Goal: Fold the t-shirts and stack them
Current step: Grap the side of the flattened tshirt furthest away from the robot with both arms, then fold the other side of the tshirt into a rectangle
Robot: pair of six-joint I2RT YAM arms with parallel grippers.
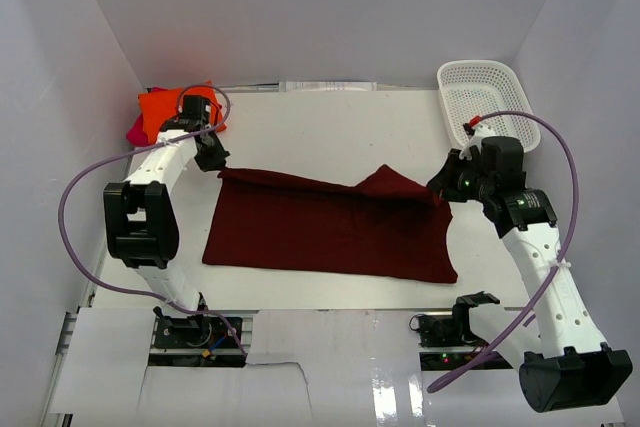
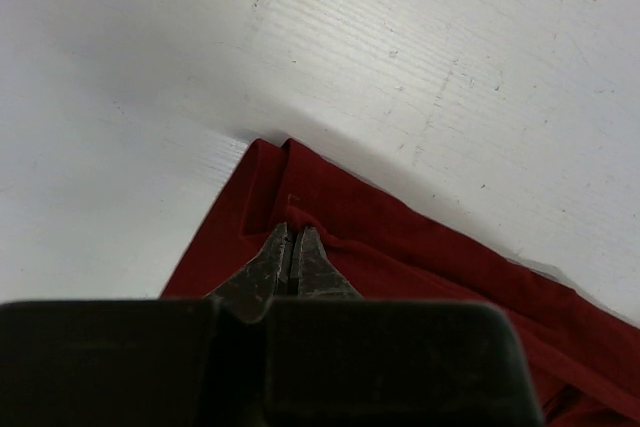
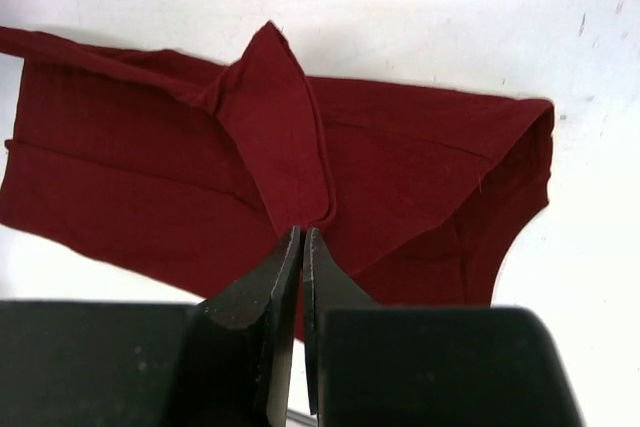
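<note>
Table (image 1: 330,127): white, walled on the left, right and far sides. There is a wide bare band between the far wall and the cloth, and a thin bare strip along the near edge.

Maroon t-shirt (image 1: 330,232): lies mid-table, spread wide left to right, mostly flat. The near edge is straight and runs close to the table's near edge. The left edge slants and is well apart from the left wall. At the far-right corner a triangular flap is doubled over onto the body, with its point sticking out past the far edge. The right wrist view shows this flap raised off the shirt (image 3: 130,177), its rounded hem right at the tips. The left wrist view shows the far-left corner (image 2: 400,247) with layered hems and bare table (image 2: 450,67) beyond it.

Mesh basket (image 1: 478,64): white, in the far-right corner, apart from the shirt, just beyond the right arm.

Orange t-shirt (image 1: 160,107): bunched in the far-left corner against the wall, just behind the left arm's wrist.

Magenta t-shirt (image 1: 135,132): only a sliver shows, under the orange one at its left side.

Right gripper (image 1: 440,187): at the shirt's far-right corner. Its jaws are pinched together on the flap's hem (image 3: 301,247).

Left gripper (image 1: 212,157): at the shirt's far-left corner. Its tips are pressed together with a small pucker of maroon cloth caught between them (image 2: 293,247).
</note>
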